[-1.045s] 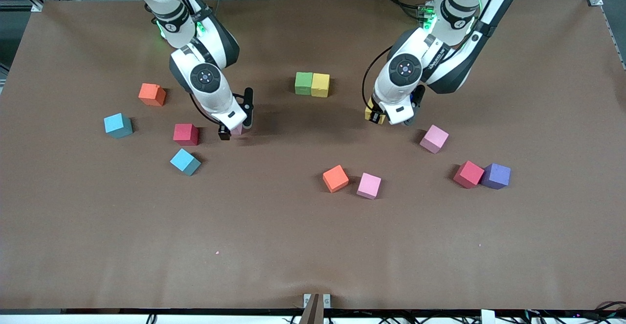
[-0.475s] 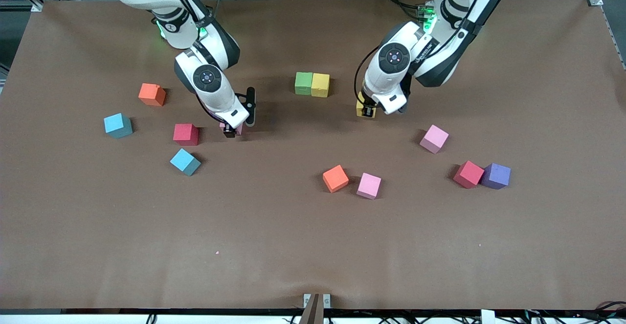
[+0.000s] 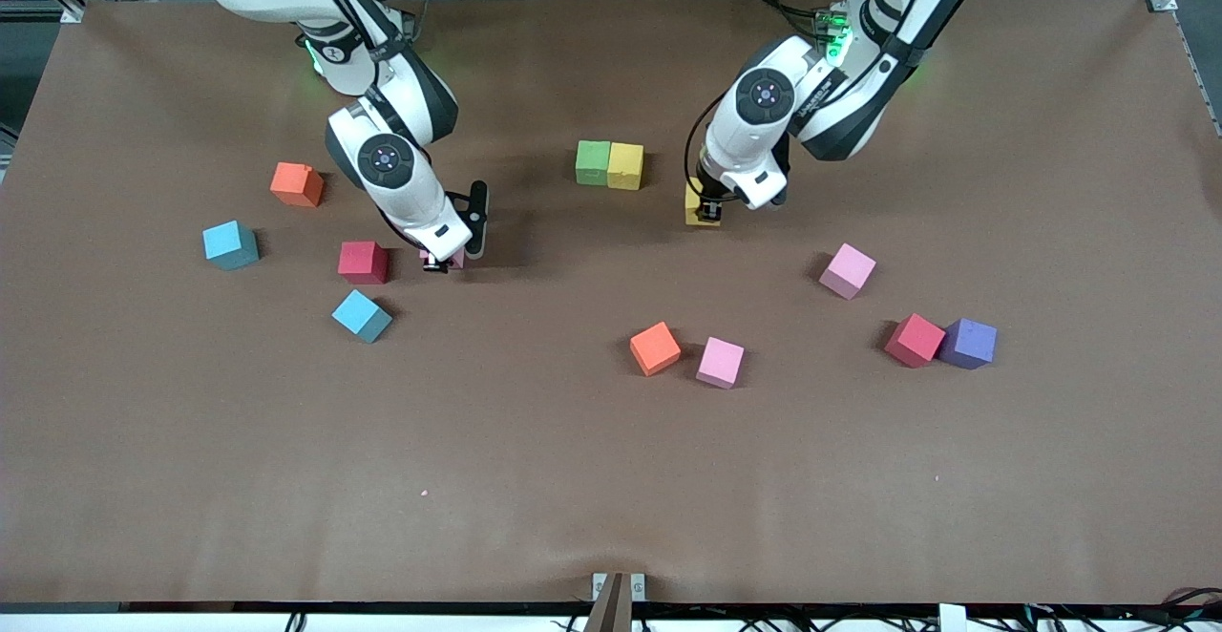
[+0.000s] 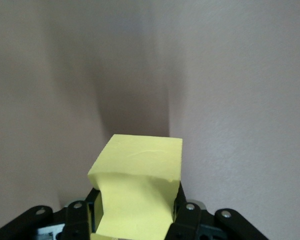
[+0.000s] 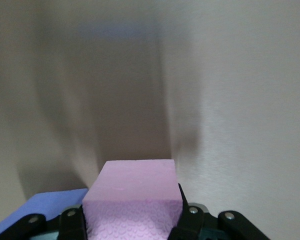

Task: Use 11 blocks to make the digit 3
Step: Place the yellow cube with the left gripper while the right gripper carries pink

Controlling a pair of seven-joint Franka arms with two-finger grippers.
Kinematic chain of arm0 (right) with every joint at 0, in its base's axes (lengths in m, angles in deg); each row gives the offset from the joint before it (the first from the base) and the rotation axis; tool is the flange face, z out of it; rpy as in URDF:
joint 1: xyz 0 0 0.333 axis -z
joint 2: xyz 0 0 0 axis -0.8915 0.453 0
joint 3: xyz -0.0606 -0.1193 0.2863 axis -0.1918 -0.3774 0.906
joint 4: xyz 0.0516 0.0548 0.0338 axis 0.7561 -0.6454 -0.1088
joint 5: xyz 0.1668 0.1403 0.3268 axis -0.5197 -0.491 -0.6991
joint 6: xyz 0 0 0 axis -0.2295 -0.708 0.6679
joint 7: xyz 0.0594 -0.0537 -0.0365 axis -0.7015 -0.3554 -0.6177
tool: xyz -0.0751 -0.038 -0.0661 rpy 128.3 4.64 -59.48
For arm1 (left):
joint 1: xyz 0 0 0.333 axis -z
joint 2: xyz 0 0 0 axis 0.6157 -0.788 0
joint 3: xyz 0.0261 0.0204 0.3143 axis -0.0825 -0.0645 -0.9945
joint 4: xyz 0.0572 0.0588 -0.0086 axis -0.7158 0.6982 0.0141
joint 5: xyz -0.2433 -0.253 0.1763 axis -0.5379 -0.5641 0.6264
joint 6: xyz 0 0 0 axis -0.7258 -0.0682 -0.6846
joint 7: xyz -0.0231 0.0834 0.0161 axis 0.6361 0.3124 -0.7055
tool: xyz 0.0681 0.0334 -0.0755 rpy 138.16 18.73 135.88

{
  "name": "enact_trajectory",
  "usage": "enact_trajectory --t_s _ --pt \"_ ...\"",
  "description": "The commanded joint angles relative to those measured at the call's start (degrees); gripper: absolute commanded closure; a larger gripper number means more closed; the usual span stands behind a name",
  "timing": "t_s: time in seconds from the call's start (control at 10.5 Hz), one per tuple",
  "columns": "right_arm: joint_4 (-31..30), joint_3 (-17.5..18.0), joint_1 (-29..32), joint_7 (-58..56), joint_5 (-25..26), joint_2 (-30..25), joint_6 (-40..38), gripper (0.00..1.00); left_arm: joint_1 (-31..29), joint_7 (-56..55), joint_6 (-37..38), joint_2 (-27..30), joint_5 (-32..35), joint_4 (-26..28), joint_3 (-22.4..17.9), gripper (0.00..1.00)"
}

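Two robot arms work over a brown counter (image 3: 611, 479) scattered with coloured blocks. The left tool (image 3: 707, 213) is clamped on a yellow block (image 3: 694, 208), low over the counter beside a touching green block (image 3: 593, 161) and second yellow block (image 3: 626, 165). The right tool (image 3: 441, 261) grips a pink block (image 3: 455, 259) at the counter, beside a red block (image 3: 363, 262).

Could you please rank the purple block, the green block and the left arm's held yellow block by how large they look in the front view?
1. purple block: largest, though it lies nearest the camera.
2. green block: clearly smaller, so I would rank it second.
3. yellow block: smallest, but only because the left end effector covers most of it.
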Motion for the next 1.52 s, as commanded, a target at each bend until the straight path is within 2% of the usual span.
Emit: enact_trajectory --t_s 0.0,0.48,0.67,1.05,1.24,1.43 --pt "2.5 1.5 0.1 10.1 0.4 -0.8 -0.7 0.79 3.5 -5.4 -3.8 -0.1 -1.0 2.0 0.6 0.73" --pt "3.8 3.7 -1.5 30.6 0.3 -0.8 -1.0 0.83 5.7 -7.2 -9.9 -1.9 -1.0 4.6 0.6 0.74" --pt "3.8 6.0 -3.3 47.9 0.2 -0.8 -1.7 0.83 6.4 -7.2 -12.7 -3.4 -1.0 4.9 0.6 0.74" --pt "3.8 6.1 -8.6 80.6 0.1 0.3 -1.5 0.82 7.3 -8.8 -13.2 -4.1 -1.0 4.9 0.6 0.74" --pt "6.8 6.0 -10.8 95.1 0.0 3.8 -0.9 0.82 7.8 -8.8 -13.2 -4.1 -1.0 4.9 0.6 0.74" --pt "10.8 6.0 -14.1 104.1 -1.2 6.8 -0.9 0.82 8.1 -9.0 -13.3 -4.2 -1.0 4.8 0.6 0.74"
